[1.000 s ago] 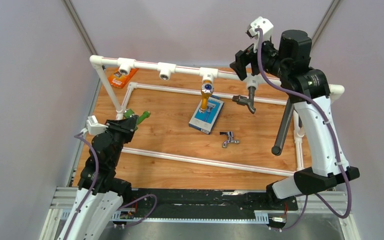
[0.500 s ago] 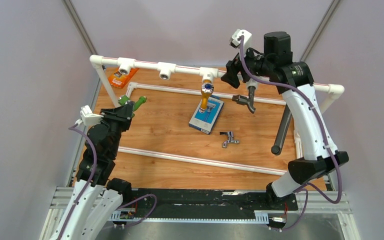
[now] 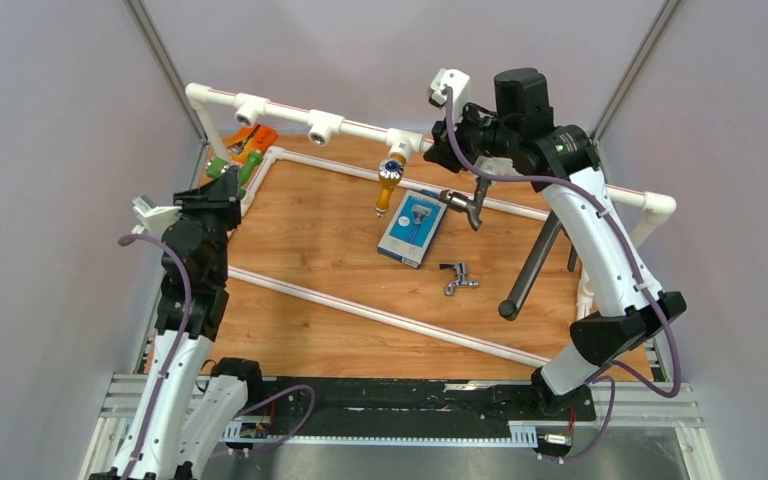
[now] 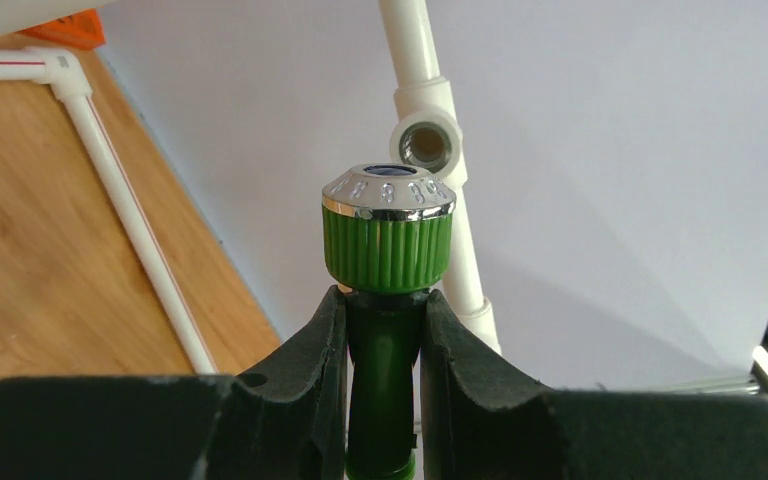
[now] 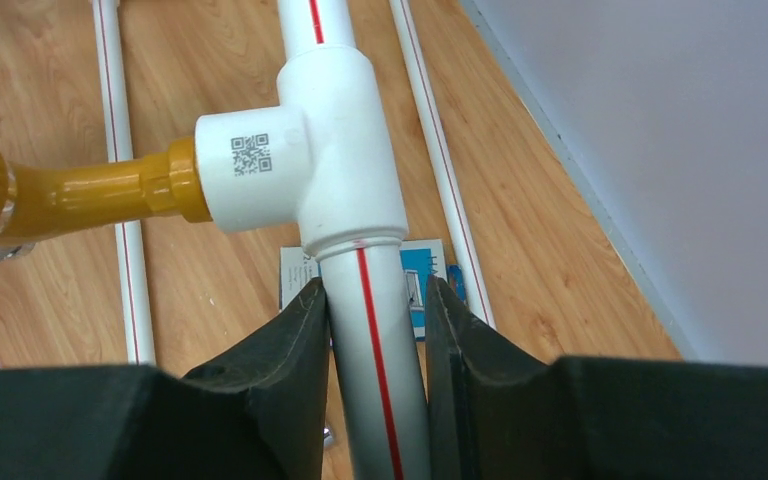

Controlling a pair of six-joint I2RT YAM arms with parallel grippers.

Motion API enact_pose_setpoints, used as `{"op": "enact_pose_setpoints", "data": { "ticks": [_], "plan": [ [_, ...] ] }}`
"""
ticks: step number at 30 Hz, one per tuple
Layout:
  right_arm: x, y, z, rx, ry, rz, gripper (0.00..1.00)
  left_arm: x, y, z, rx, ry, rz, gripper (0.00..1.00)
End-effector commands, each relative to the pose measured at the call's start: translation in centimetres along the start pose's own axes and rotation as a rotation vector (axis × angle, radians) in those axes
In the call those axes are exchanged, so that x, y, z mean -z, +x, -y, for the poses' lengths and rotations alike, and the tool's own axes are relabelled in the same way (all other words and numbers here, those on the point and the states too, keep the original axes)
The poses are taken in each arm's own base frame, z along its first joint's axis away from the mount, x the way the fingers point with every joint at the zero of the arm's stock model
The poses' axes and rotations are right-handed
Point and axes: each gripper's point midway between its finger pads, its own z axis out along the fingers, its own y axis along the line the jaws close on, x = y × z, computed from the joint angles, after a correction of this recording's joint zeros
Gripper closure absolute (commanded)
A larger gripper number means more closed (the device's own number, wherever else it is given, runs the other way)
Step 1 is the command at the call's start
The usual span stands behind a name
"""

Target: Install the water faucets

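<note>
My left gripper (image 4: 384, 330) is shut on the neck of the green plastic faucet (image 4: 387, 240), whose ribbed, chrome-capped end points away from an open tee socket (image 4: 428, 145) a short way beyond. From above, this gripper (image 3: 222, 188) holds the green faucet (image 3: 236, 166) by the frame's far left corner. My right gripper (image 5: 375, 300) is shut on the top pipe (image 5: 358, 265) of the white pipe frame, just below a tee carrying a yellow faucet (image 5: 80, 190). The chrome faucet (image 3: 457, 277) lies loose on the wooden table.
A blue-and-white box (image 3: 412, 228) lies mid-table under the yellow faucet (image 3: 389, 186). A dark faucet (image 3: 466, 205) hangs from the top pipe near my right gripper (image 3: 460, 140). An orange pack (image 3: 252, 140) lies at the far left. The frame's base pipes (image 3: 380, 315) run slantwise across the board.
The right gripper moved left and shut on the top pipe. The whole pipe frame has swung and shifted left. The left gripper carried the green faucet left and farther away.
</note>
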Motion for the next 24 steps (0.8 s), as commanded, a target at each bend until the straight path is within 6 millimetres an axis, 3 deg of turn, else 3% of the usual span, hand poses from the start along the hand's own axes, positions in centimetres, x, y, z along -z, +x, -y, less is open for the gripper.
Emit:
{"op": "enact_pose_setpoints", "data": {
  "ticks": [1, 6, 12, 18, 24],
  "plan": [
    [2.1, 1.7, 7.0, -0.352, 0.447, -0.002, 1.0, -0.8, -0.9, 5.0, 0.146, 0.144, -0.018, 1.0],
    [2.4, 3.8, 6.9, -0.426, 0.512, -0.017, 1.0, -1.8, -1.7, 5.5, 0.198, 0.149, 0.006, 1.0],
    [3.5, 3.7, 5.2, -0.486, 0.507, 0.069, 1.0, -4.2, -1.4, 6.3, 0.328, 0.162, -0.034, 1.0],
    [2.6, 5.3, 3.2, -0.468, 0.461, 0.041, 1.0, -6.7, -0.9, 6.7, 0.407, 0.136, -0.054, 1.0],
    [1.4, 4.7, 0.7, -0.395, 0.378, 0.029, 1.0, -8.4, -0.6, 6.1, 0.468, 0.083, -0.054, 1.0]
  ]
}}
